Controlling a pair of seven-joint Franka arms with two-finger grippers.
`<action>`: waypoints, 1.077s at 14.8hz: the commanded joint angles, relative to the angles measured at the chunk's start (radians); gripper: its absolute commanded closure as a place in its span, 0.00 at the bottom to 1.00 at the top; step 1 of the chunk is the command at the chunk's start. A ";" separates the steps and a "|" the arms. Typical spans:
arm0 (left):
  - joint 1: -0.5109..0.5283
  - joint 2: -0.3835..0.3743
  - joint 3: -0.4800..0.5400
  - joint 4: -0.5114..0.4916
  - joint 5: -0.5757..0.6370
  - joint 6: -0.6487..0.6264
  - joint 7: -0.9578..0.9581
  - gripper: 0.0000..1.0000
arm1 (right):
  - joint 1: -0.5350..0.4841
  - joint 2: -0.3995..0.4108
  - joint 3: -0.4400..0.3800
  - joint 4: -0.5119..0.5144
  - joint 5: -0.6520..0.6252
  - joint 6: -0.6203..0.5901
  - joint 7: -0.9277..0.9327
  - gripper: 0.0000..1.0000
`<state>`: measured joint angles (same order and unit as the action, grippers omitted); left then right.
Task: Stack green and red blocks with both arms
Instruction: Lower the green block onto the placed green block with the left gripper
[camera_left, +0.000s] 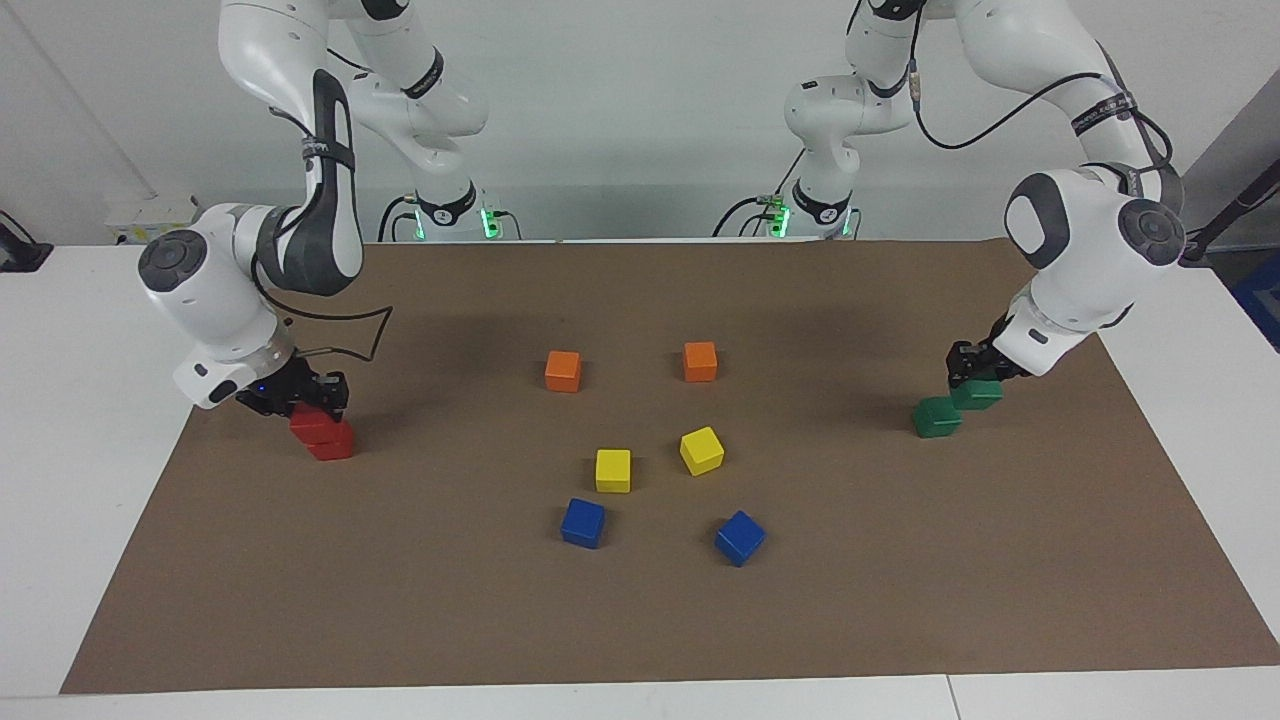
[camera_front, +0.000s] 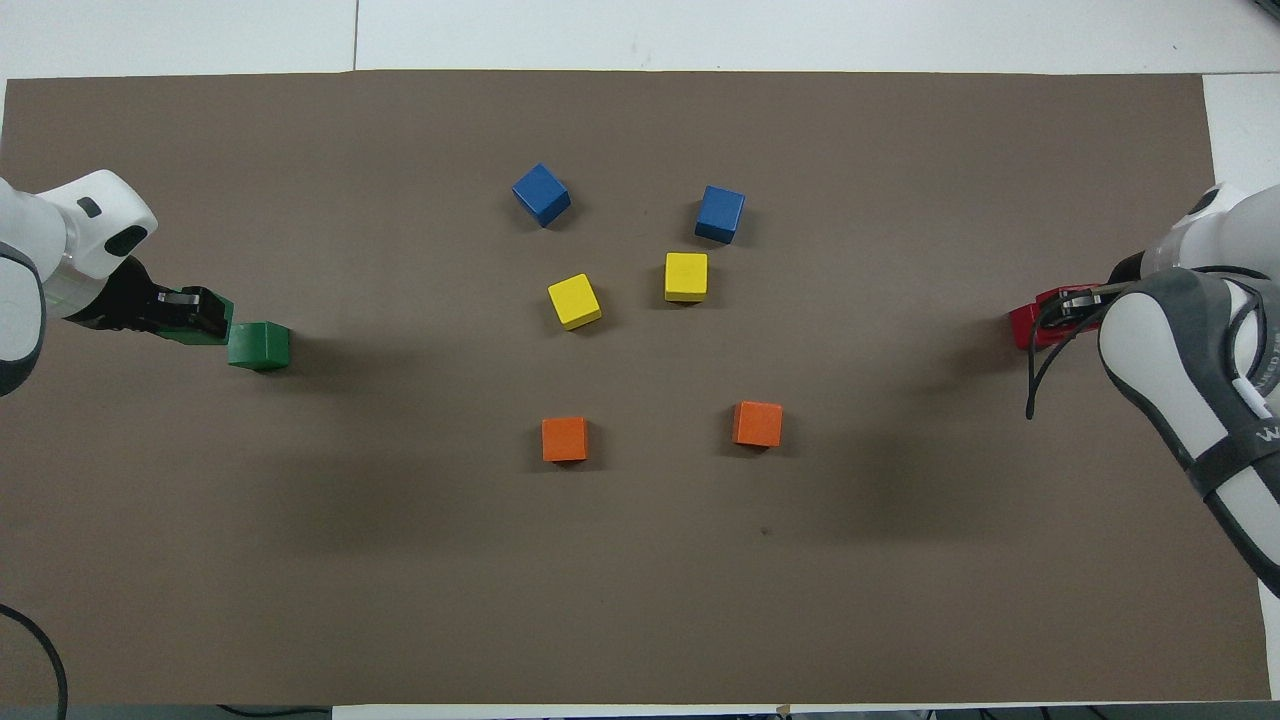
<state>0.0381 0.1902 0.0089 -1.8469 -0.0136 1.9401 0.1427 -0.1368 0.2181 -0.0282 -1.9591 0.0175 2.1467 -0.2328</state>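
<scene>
Left gripper (camera_left: 972, 378): its jaws are pinching a green block (camera_left: 977, 393) up in the air. It is hanging beside the other green block (camera_left: 936, 417), not right over it.
Other green block: it is sitting on the brown mat (camera_left: 640, 620) at the left arm's end of the worktop.
Right gripper (camera_left: 312, 398): its jaws are pinching the top red block (camera_left: 312, 424), which looks like it is sitting on the bottom red block (camera_left: 333, 445).
Red blocks: they are at the right arm's end of the worktop, and the top one is sitting a bit crooked.
Green worry: if the jaws are letting go here, the green block is missing the one below and landing on the mat.
Another green worry: if it is coming down only half over, it is tipping off the edge or pushing the other block away.
Red worry: if the right gripper is pulling away sideways, it is dragging the top red block off.
Other blocks: the orange (camera_left: 563, 370), yellow (camera_left: 613, 470) and blue (camera_left: 583, 522) ones are well apart from both piles, so they are not in the way.
</scene>
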 joint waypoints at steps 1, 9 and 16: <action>0.012 -0.046 -0.010 -0.119 0.004 0.107 0.002 1.00 | -0.015 0.001 0.010 -0.010 -0.005 0.035 -0.030 1.00; 0.003 -0.052 -0.010 -0.160 -0.006 0.141 -0.084 1.00 | -0.015 -0.009 0.010 -0.059 -0.005 0.076 -0.031 1.00; -0.012 -0.051 -0.012 -0.175 -0.008 0.154 -0.124 1.00 | -0.020 -0.017 0.010 -0.081 -0.005 0.087 -0.033 1.00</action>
<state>0.0390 0.1817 -0.0052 -1.9735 -0.0180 2.0671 0.0449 -0.1376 0.2173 -0.0280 -2.0050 0.0161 2.2072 -0.2337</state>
